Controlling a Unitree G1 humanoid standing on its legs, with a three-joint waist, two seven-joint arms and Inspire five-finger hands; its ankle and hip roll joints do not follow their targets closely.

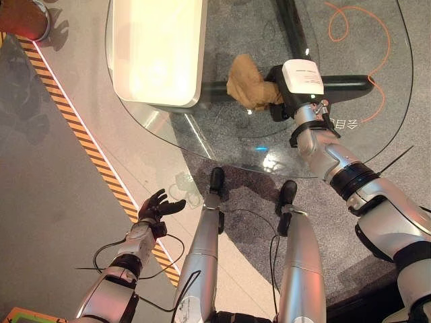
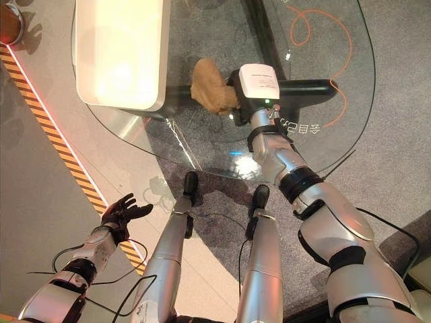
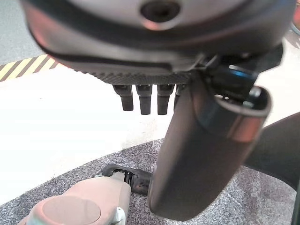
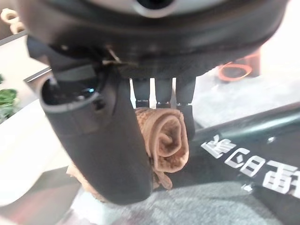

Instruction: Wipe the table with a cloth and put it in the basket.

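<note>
Glass bench (image 1: 202, 145) is carrying a white tray (image 1: 158, 50). Right hand (image 1: 291, 94) is clamping its fingers (image 4: 161, 93) on the tan cloth (image 1: 250, 84) (rolled up); left hand (image 1: 156, 207) is hanging low, fingers apart.

We reach our silver-grey right arm (image 1: 350, 182) forward, its dark right hand (image 1: 286, 94) curled, thumb and fingers (image 4: 161, 93) clamped together. Our silver-grey left arm (image 1: 114, 282) hangs low at our side, its dark left hand (image 1: 156, 207) relaxed, fingers loosely spread.
</note>
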